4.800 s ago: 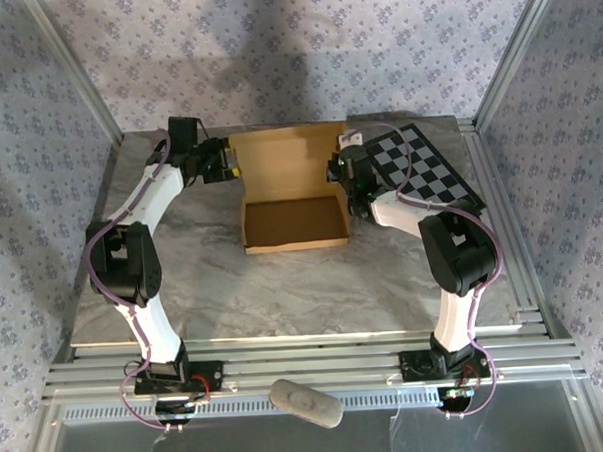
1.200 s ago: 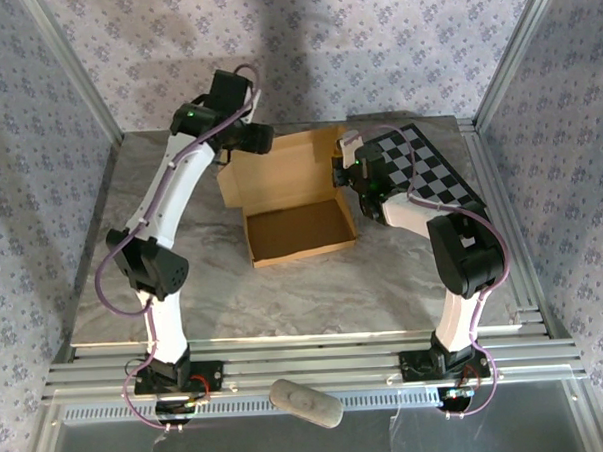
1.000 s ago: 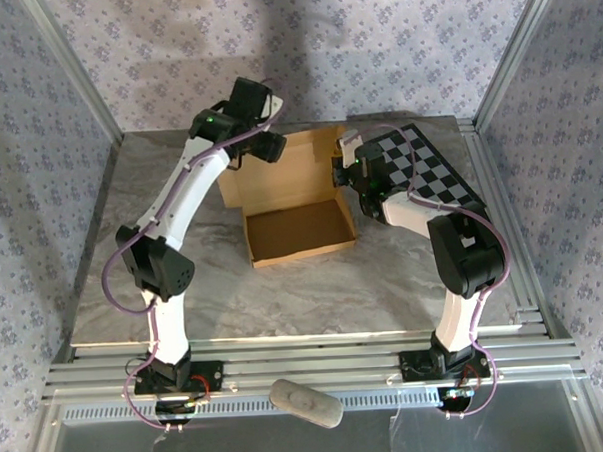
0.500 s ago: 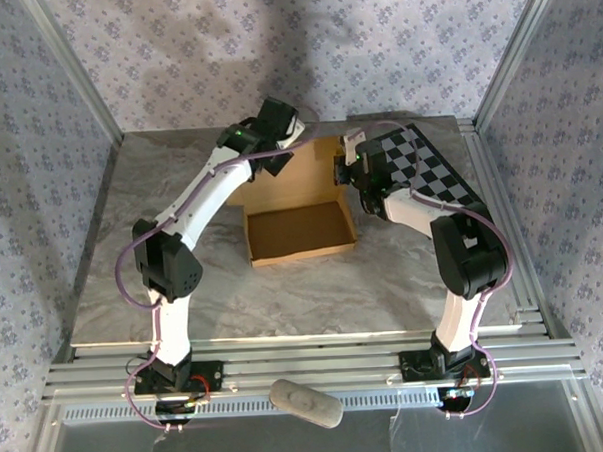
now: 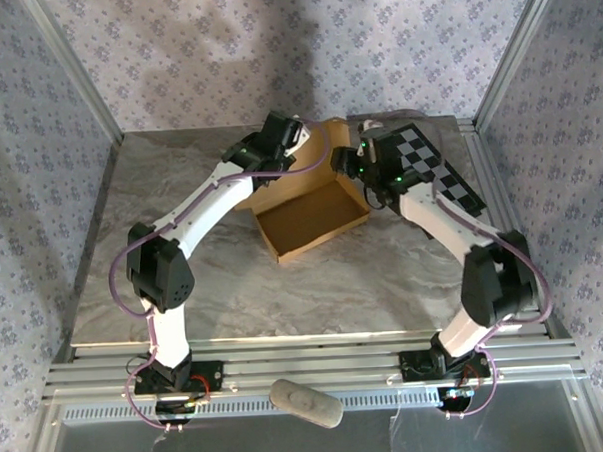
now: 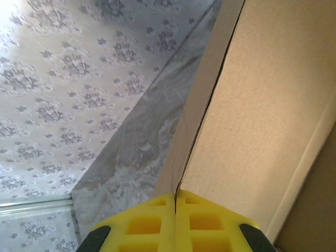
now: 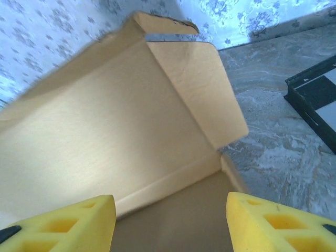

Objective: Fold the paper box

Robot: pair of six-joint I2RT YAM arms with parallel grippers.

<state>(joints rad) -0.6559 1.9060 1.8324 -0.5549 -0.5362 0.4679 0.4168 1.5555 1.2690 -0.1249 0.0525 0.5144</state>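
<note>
Cardboard mailer, plain tan: the paper box (image 5: 316, 217) sits mid-table, its open tray skewed. The lid (image 7: 105, 121) is hinged along the tray's far edge and raised toward 12 o'clock.

My left gripper (image 6: 175, 199) reaches in from 10 o'clock. Its yellow fingers are pressed together, and the lid's thin edge runs into the seam between them. I judge that it pinches the lid to hold it upright, though the contact itself is hard to see.

My right gripper (image 7: 168, 205) is moving quickly at the tray's 2 o'clock corner with its fingers spread wide and nothing between them. It faces the lid's inner side and its side flap (image 7: 197, 89), which juts forward. I judge it has just let go of the lid and is moving away.

A checkerboard panel (image 5: 429, 165) lies flat at 2 o'clock, beyond my right arm, on the grey marbled table (image 5: 183, 261).

No print, brand or label shows on the cardboard, and no writing is readable anywhere.
</note>
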